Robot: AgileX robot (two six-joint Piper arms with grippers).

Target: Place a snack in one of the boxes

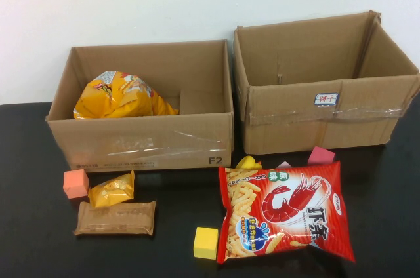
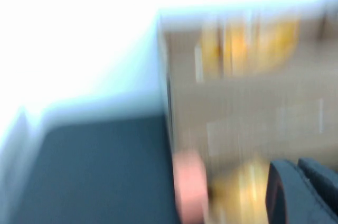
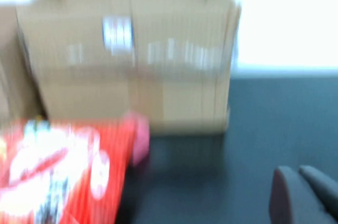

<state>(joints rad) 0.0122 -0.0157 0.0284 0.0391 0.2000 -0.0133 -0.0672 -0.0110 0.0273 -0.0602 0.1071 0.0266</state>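
Note:
Neither arm shows in the high view. A red shrimp-chip bag [image 1: 285, 211] lies on the black table in front of the empty right box [image 1: 321, 114]. The left box [image 1: 141, 134] holds a yellow snack bag [image 1: 121, 96]. A small yellow packet [image 1: 111, 189] and a brown bar [image 1: 115, 218] lie in front of the left box. My left gripper [image 2: 298, 182] is shut and empty, near the left box [image 2: 248, 102] and the yellow packet [image 2: 240, 192]. My right gripper [image 3: 296, 184] is shut and empty over bare table, beside the right box [image 3: 132, 55] and the red bag [image 3: 53, 171].
An orange cube [image 1: 75, 183], a yellow cube [image 1: 205, 242] and a pink cube [image 1: 321, 155] lie on the table. A small yellow object [image 1: 248, 162] sits behind the red bag. A white wall stands behind the boxes.

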